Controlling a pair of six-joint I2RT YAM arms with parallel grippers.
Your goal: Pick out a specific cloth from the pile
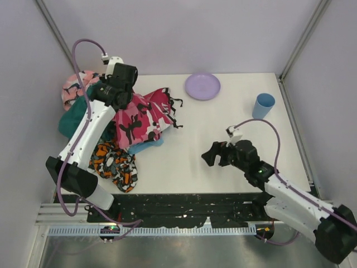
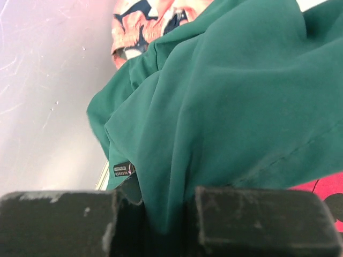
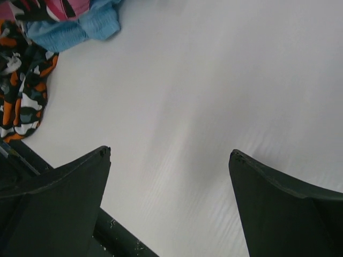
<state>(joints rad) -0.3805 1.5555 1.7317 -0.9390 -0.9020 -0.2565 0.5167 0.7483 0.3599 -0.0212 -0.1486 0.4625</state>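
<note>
A: Two tools to log. Left tool (image 2: pixel 163 225)?
B: Pressed together on a fold of the teal cloth (image 2: pixel 230 107). The fabric fills the gap between its fingers. From above, the tool sits over the far-left part of the pile (image 1: pixel 125 128).
A: Right tool (image 3: pixel 170 151)?
B: Spread wide and holding nothing. It hangs above bare surface (image 1: pixel 189 151) to the right of the pile, well apart from it.
A: Light blue cloth (image 1: pixel 152 143)?
B: At the pile's near-right edge, mostly under the pink patterned cloth (image 1: pixel 142 114). Only a strip shows, lying on the surface. Neither tool touches it. In the right wrist view it is at top left, near the orange-and-black cloth (image 3: pixel 21 91).
A: Other items?
B: Purple plate (image 1: pixel 202 86) near the far edge and blue cup (image 1: pixel 263 105) at the far right, upright. Both stand apart from the cloths.
</note>
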